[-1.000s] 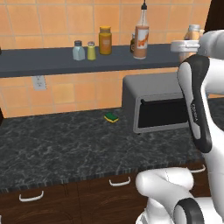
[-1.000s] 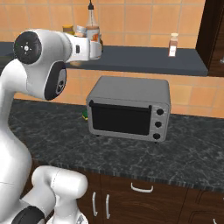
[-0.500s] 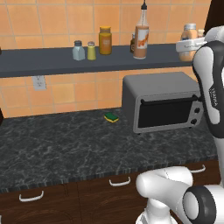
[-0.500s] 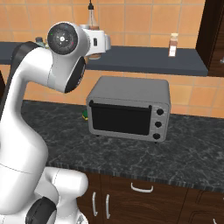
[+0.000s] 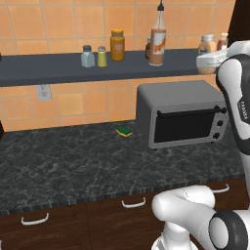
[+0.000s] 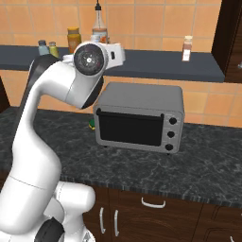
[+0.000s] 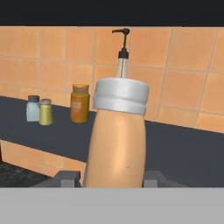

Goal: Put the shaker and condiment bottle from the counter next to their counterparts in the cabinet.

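My gripper (image 7: 111, 178) is shut on the condiment bottle (image 7: 116, 140), a peach bottle with a grey-white cap held upright between both fingers. In the left base view the condiment bottle (image 5: 207, 45) hangs at shelf height in the gripper (image 5: 208, 57), right of the tall sauce bottle (image 5: 157, 39). The sauce bottle (image 7: 122, 54) stands just behind the held bottle in the hand view. On the cabinet shelf (image 5: 49, 68) the yellow-green shaker (image 5: 101, 56) stands right beside the pale blue shaker (image 5: 87, 56). The black counter (image 5: 73, 161) lies below.
A grey toaster oven (image 5: 183, 119) stands on the counter under the shelf's right part. A green-and-yellow sponge (image 5: 124, 131) lies to its left. An amber jar (image 5: 117, 45) sits on the shelf between the shakers and the sauce bottle. A small bottle (image 6: 187, 48) stands at the shelf's far right.
The arm's upper links have swung sideways in both base views. The held condiment bottle has stayed at shelf height and shifted only slightly.
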